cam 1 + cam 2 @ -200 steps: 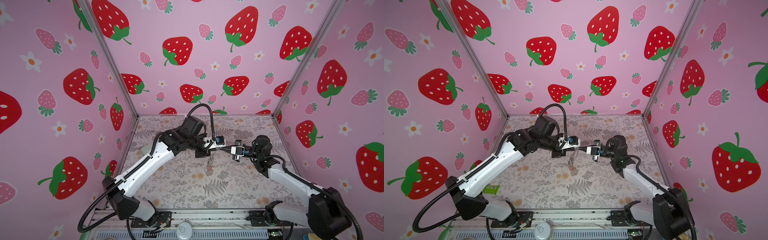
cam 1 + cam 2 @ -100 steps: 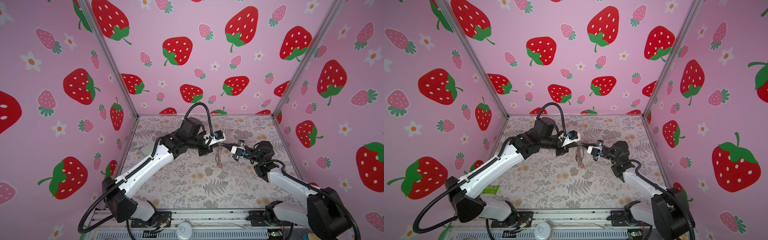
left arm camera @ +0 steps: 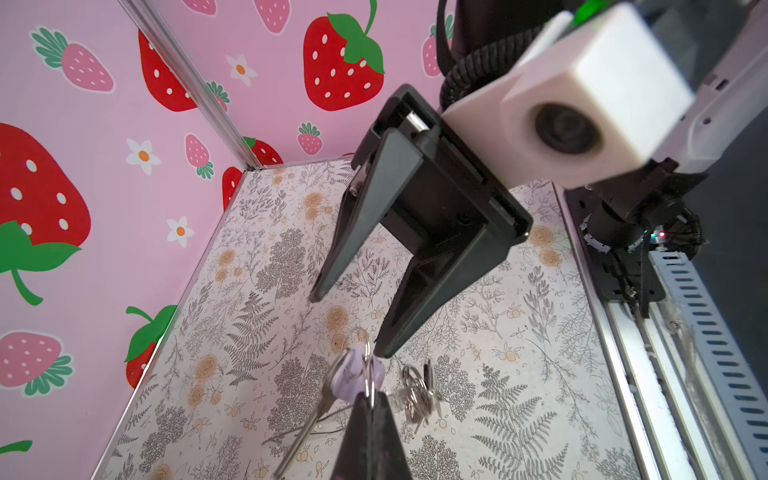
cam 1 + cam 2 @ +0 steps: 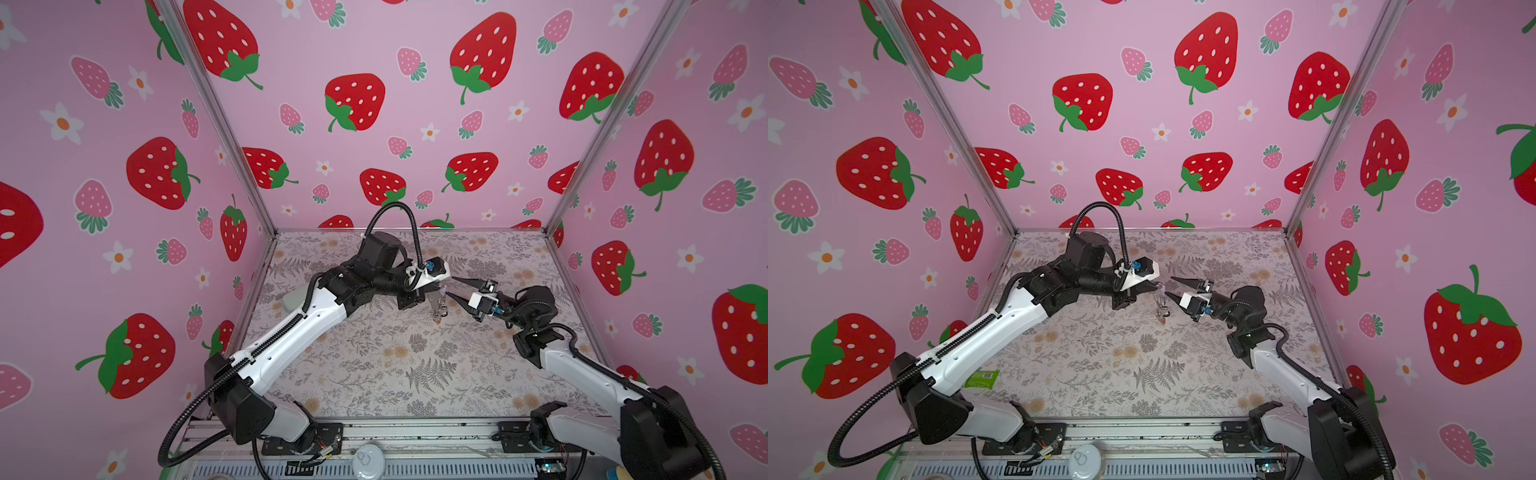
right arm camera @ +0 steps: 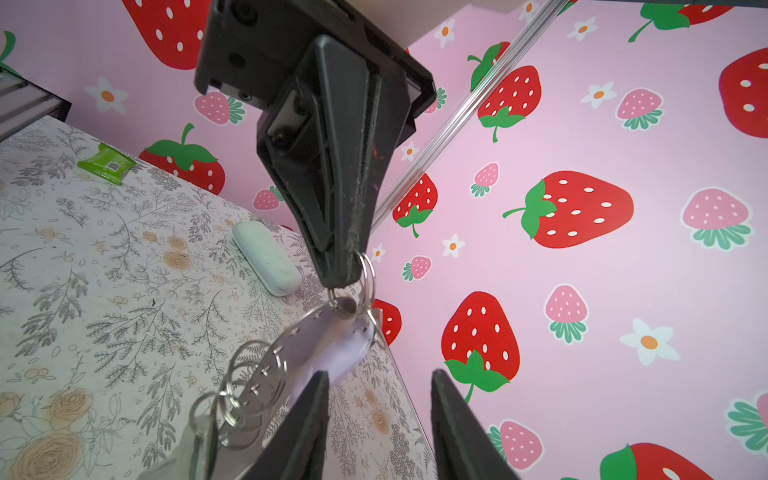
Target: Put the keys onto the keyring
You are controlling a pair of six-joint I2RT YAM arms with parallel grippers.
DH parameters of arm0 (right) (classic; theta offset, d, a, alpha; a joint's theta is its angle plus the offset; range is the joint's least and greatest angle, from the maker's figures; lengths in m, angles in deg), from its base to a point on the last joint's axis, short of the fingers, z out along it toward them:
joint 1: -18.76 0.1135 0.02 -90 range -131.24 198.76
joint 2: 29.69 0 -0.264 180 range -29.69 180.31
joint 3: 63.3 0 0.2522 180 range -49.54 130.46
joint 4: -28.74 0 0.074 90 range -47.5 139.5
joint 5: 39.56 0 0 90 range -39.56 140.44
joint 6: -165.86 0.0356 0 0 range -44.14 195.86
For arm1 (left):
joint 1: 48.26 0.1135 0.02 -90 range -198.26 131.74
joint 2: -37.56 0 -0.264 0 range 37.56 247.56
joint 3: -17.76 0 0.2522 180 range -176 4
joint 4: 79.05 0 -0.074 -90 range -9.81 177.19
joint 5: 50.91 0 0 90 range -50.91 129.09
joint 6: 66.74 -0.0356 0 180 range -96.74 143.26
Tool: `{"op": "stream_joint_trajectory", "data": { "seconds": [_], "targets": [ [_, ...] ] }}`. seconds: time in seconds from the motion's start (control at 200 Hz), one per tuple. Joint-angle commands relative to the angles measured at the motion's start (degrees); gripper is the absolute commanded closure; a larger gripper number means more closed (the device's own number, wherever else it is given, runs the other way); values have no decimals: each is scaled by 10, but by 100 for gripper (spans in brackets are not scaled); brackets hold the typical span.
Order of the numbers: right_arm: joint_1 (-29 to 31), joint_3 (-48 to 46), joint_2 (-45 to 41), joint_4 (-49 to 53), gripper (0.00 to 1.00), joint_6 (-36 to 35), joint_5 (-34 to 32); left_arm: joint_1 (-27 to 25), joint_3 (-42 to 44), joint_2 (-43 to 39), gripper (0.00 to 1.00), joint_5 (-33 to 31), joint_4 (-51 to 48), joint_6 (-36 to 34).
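Observation:
My left gripper [image 4: 439, 287] [image 4: 1156, 286] [image 3: 370, 401] is shut on the keyring [image 3: 367, 360] [image 5: 368, 272], a thin silver ring pinched at its fingertips above the mat. A key with a lilac tag [image 3: 356, 376] [image 5: 334, 347] hangs from that ring, with a bunch of small silver rings [image 3: 415, 395] [image 5: 249, 382] dangling below it. Both top views show this bundle [image 4: 439, 309] [image 4: 1162, 311] as a small hanging cluster. My right gripper [image 4: 450, 286] [image 4: 1168, 286] [image 5: 379, 374] faces it, open, with nothing between its fingers; one finger sits close beside the lilac key.
A pale grey-green oblong case [image 4: 293, 297] [image 5: 266, 257] lies on the floral mat near the left wall. A green packet [image 4: 982, 378] [image 5: 106, 163] lies by the left arm's base. Strawberry-print walls close in three sides.
Both grippers rose slightly with the hanging bundle. My right gripper, shut at the ring before, now stands open and holds nothing; my left gripper keeps its grip.

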Motion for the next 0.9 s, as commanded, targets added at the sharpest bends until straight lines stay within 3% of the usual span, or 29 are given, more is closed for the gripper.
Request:
{"op": "stream_joint_trajectory", "data": {
  "seconds": [0.0, 0.345, 0.895],
  "targets": [
    [-5, 27, 2, 7, 57, 14, 55, 3, -38, 2, 100, 27, -18, -27],
    [-2, 65, 3, 65, 57, 1, 103, 2, -42, 6, 100, 34, -35, -35],
    [19, 75, 5, 135, 95, -64, 63, 3, -11, -13, 100, 27, 28, -18]
  ]
}}
